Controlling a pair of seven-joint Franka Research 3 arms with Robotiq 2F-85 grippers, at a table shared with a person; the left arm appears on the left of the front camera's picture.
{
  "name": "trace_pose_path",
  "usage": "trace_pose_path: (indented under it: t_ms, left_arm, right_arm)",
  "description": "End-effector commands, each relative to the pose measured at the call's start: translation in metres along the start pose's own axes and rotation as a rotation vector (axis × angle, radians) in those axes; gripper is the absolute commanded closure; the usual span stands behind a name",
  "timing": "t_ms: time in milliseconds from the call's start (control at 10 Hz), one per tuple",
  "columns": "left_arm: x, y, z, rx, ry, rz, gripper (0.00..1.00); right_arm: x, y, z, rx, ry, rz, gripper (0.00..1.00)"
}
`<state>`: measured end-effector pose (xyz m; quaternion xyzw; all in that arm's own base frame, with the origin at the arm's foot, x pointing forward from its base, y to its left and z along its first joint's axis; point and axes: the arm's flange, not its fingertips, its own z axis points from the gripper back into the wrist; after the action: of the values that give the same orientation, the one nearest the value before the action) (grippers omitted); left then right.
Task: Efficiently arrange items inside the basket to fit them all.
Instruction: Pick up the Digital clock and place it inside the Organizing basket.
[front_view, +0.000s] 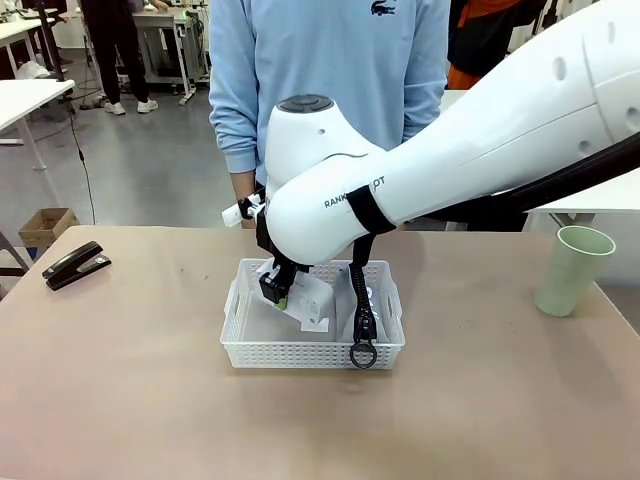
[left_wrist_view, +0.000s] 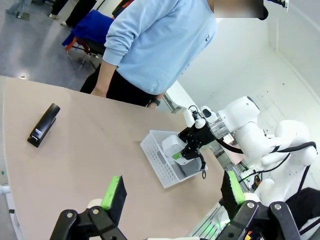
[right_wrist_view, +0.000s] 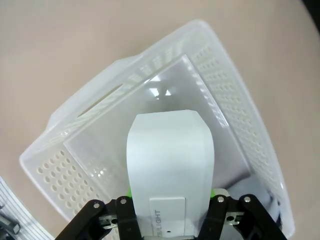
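A: The right gripper (front_view: 281, 296) is clasping the white box (right_wrist_view: 170, 165), tilted inside the basket (front_view: 300, 355). I'd be lowering it flat beside the pouch (front_view: 360, 315).

B: The left gripper (left_wrist_view: 172, 190) is hanging wide open and empty. The front view is showing the stapler (front_view: 75, 265) left of the basket and the cup (front_view: 572, 270) right of it. The right wrist view is showing the basket's bare floor.

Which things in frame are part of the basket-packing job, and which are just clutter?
Job: basket, white box held in right gripper, pouch, stapler, cup.
Lying about: cardboard box on the floor, side table.
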<state>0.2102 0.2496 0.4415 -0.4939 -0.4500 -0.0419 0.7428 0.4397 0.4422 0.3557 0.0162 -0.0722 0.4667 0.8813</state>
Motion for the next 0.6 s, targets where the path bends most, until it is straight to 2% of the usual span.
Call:
trace_pose_path:
  t_ms: [0,500]
  left_arm:
    - [0.001,-0.001,-0.001,-0.013,-0.016,-0.017,0.0]
    - [0.001,-0.001,-0.001,-0.013,-0.016,-0.017,0.0]
  right_arm:
    - [0.001,-0.005,-0.01,0.036,0.006,0.047,0.49]
    - [-0.005,-0.007,-0.023,0.014,0.044,0.038,0.49]
